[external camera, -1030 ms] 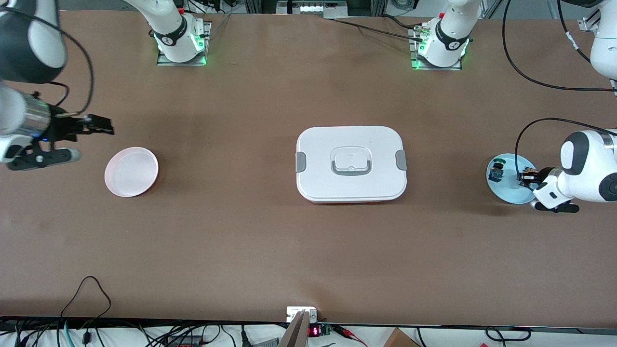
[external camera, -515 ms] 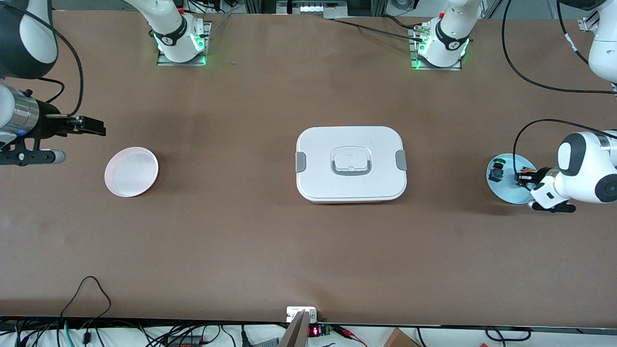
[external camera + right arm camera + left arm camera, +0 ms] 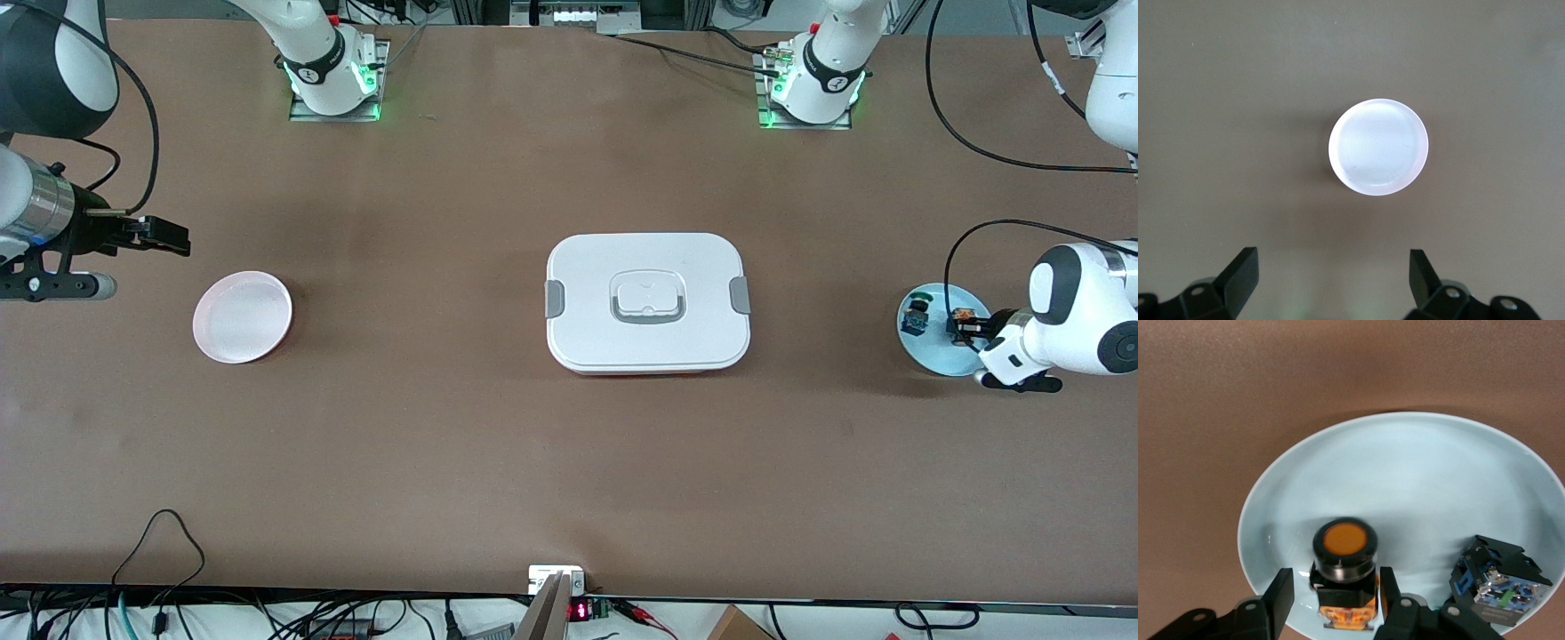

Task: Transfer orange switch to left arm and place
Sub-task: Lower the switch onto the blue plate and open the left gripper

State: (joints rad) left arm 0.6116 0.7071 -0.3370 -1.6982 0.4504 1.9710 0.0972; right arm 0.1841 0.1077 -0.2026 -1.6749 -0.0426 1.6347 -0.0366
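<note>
The orange switch (image 3: 962, 316) stands on a pale blue plate (image 3: 942, 357) at the left arm's end of the table. In the left wrist view the switch (image 3: 1345, 567) shows an orange cap, a black body and an orange base. My left gripper (image 3: 1333, 585) is low over the plate (image 3: 1405, 473), open, with the switch between its fingers. One finger (image 3: 1388, 587) is against the body and a gap shows at the other. The white box (image 3: 647, 302) sits mid-table. My right gripper (image 3: 178, 238) hangs open and empty near the pink plate (image 3: 242, 316).
A blue and green part (image 3: 1495, 583) lies on the same blue plate, beside the switch. The pink plate (image 3: 1379, 147) holds nothing. Cables trail along the table edge nearest the front camera and by the arm bases.
My right gripper has drawn back toward its own end of the table. My left gripper has shifted slightly over the blue plate, and its fingers have spread around the switch.
</note>
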